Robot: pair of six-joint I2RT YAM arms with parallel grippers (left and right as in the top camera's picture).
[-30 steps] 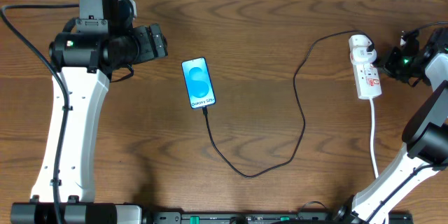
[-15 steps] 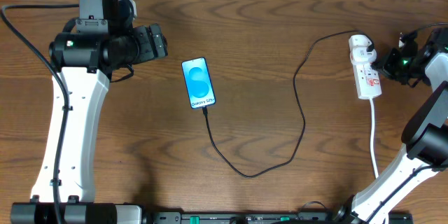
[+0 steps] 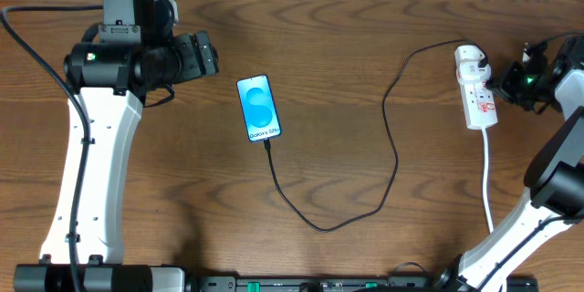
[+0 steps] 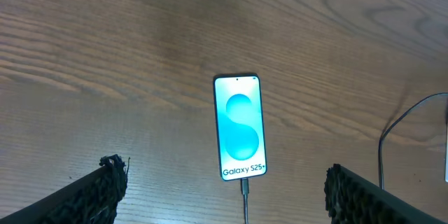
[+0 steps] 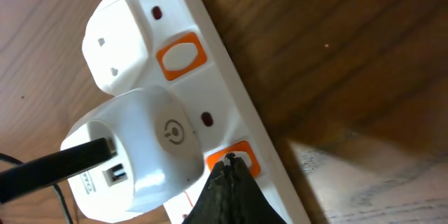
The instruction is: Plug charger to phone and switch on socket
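Got the charger (image 3: 394, 155) tip already seated in the phone (image 3: 258, 108) mid-table, so done there. Just need the socket (image 3: 477, 91) at the right edge flipped: right gripper (image 5: 229, 164) pinched shut, tip at its orange switch (image 5: 246, 154). Left gripper (image 3: 208, 55) wide open, empty, up-left of the phone.

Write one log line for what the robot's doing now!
charger: plugged into phone | left gripper: open, apart from phone | right gripper: shut, tip at orange switch on socket

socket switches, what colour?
Switches: orange frames, white centres. Right wrist view shows them best.
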